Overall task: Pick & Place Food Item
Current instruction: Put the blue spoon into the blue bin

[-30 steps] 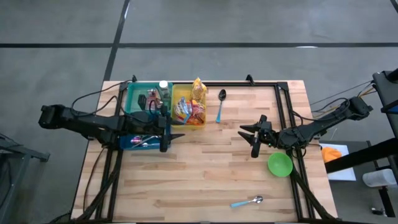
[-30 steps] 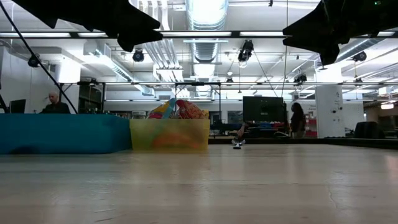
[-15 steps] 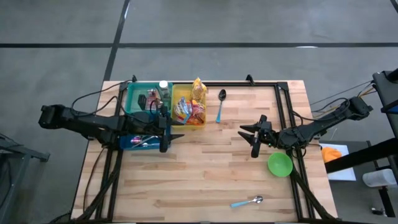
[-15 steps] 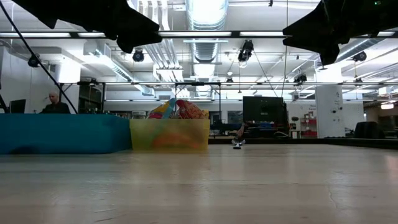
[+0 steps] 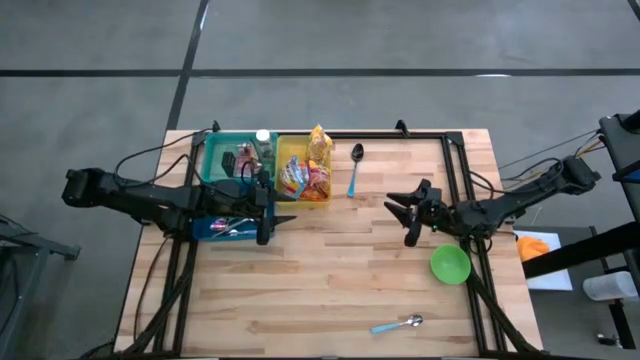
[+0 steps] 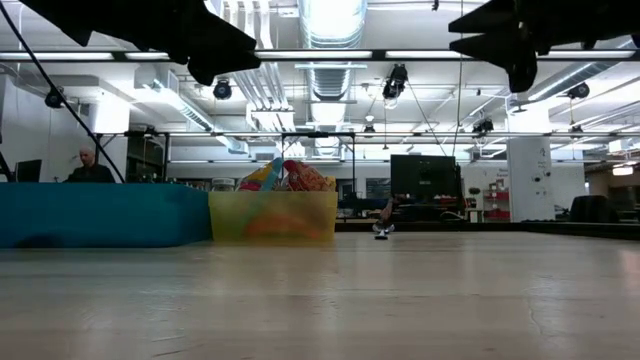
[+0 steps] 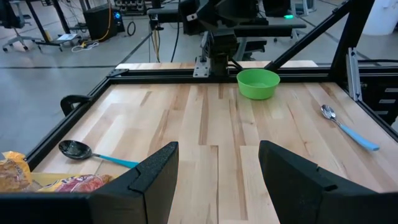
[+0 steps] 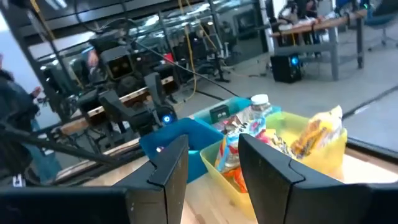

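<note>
Snack packets point(image 5: 306, 176) fill the yellow bin point(image 5: 303, 201); right tool point(image 5: 401, 212) hovers nearby, parted and empty.

No readable text, label or sign anywhere.

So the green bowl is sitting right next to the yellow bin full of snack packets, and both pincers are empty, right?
Not quite. In the high view the green bowl sits across the table from the yellow bin of snack packets, beside the right pincer. Both pincers, the left pincer included, are indeed empty.
</note>
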Robot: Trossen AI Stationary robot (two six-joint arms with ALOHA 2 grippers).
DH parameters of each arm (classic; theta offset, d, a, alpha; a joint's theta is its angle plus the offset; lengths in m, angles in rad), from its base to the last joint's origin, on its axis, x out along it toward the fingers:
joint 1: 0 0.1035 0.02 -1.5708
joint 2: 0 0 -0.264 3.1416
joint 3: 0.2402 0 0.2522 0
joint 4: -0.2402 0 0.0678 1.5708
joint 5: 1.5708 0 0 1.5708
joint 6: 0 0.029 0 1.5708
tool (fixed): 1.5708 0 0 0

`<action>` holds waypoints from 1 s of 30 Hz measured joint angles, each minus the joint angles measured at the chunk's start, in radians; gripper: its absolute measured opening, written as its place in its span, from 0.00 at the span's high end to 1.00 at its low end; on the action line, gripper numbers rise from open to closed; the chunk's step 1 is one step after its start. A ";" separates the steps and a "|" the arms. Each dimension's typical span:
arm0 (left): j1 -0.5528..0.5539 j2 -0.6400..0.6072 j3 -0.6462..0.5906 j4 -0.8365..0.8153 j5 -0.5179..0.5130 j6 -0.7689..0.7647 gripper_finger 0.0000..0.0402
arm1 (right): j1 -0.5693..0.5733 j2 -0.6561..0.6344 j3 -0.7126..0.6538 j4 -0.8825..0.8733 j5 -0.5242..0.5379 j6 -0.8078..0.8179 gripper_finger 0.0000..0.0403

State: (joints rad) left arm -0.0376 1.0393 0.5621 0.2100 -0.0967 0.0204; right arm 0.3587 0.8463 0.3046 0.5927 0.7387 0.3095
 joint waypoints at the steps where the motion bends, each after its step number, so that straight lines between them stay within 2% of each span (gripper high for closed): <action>1: 0.000 0.000 0.000 0.000 0.000 0.000 0.44 | -0.004 0.000 0.000 0.006 -0.007 -0.018 0.66; 6: 0.000 0.000 0.000 0.000 0.000 0.000 0.44 | -0.035 0.002 0.012 -0.020 -0.013 -0.009 0.66; 10: 0.000 0.000 0.000 -0.001 0.000 0.000 0.44 | -0.093 0.018 0.058 -0.078 -0.011 0.119 0.66; 13: 0.000 0.000 0.000 -0.001 0.000 0.000 0.44 | -0.171 0.043 0.155 -0.357 -0.005 0.280 0.66; 17: 0.000 0.000 0.000 -0.002 0.000 0.000 0.44 | -0.290 0.139 0.313 -0.765 -0.019 0.579 0.66; 20: 0.000 0.000 0.000 -0.004 0.000 0.000 0.44 | -0.374 0.228 0.418 -0.946 -0.094 0.719 0.66; 23: 0.000 0.000 0.000 -0.005 0.000 0.000 0.44 | -0.438 0.324 0.506 -0.964 -0.174 0.707 0.66; 27: 0.001 0.000 0.000 -0.005 0.000 0.000 0.44 | -0.502 0.471 0.625 -0.988 -0.199 0.655 0.66; 30: 0.001 0.000 0.000 -0.005 0.000 0.000 0.44 | -0.550 0.578 0.719 -1.069 -0.223 0.684 0.66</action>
State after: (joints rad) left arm -0.0368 1.0393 0.5621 0.2047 -0.0965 0.0202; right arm -0.1911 1.4246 1.0240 -0.4761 0.5155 0.9936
